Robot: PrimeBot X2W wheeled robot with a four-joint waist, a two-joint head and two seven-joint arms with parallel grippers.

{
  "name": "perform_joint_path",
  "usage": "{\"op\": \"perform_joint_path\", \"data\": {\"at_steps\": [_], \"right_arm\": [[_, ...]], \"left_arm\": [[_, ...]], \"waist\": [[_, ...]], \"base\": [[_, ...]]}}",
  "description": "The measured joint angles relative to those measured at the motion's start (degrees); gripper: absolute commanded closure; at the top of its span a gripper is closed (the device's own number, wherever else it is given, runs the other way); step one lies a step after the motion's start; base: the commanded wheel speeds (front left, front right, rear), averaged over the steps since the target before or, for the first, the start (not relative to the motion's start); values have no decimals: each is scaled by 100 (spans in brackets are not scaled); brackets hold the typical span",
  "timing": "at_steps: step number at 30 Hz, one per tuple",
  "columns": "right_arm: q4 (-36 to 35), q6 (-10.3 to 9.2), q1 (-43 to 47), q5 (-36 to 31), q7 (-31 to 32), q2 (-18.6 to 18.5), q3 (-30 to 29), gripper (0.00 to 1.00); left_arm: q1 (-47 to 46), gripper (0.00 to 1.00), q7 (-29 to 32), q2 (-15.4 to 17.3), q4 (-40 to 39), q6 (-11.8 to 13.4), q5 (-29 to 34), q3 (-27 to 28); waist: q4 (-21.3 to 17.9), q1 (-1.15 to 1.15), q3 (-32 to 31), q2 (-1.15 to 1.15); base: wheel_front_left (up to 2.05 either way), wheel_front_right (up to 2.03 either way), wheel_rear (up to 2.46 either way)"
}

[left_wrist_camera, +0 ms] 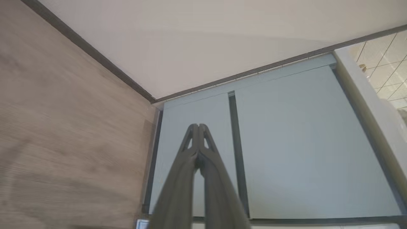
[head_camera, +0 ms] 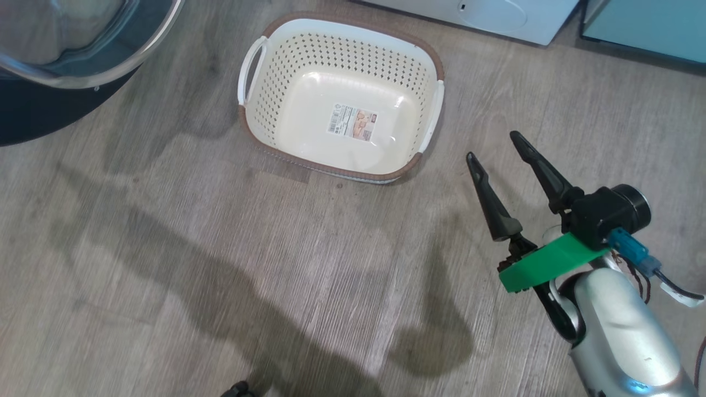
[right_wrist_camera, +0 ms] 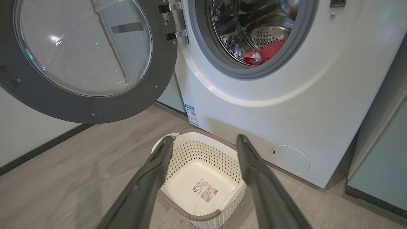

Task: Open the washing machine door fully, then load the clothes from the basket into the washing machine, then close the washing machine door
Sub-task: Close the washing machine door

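Observation:
The cream basket (head_camera: 309, 66) (right_wrist_camera: 203, 159) sits on the floor before the white washing machine (right_wrist_camera: 286, 101), with nothing but a sticker inside it. Red clothes (right_wrist_camera: 265, 52) lie inside the drum. The washing machine door (right_wrist_camera: 38, 95) (head_camera: 33, 110) hangs swung open to the left. My right gripper (head_camera: 493, 148) (right_wrist_camera: 205, 140) is open and holds nothing; it hovers above the floor just right of the basket. In the left wrist view my left gripper (left_wrist_camera: 198, 126) is shut on nothing, pointing at pale teal cabinet fronts.
Pale teal cabinets (head_camera: 645, 27) (right_wrist_camera: 378, 165) stand right of the machine. More cabinet doors (left_wrist_camera: 286, 143) and a dark skirting strip (left_wrist_camera: 95, 54) meet the wood-look floor (head_camera: 220, 264). A round flap (right_wrist_camera: 290, 159) sits low on the machine's front.

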Motion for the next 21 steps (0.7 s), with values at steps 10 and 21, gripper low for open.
{"op": "perform_joint_path", "data": {"at_steps": [10,21], "right_arm": [[24,0,-36,0,-16,19,-13,0],[21,0,-37,0,-16,32,-13,0]], "left_arm": [[-224,100,970,179,546,-148,-299,89],[-222,100,1505,81,653,-369,-294,-125]], "waist": [[-44,0,-73,0],[-32,0,-127,0]], "base": [[0,0,0],[0,0,0]]}}
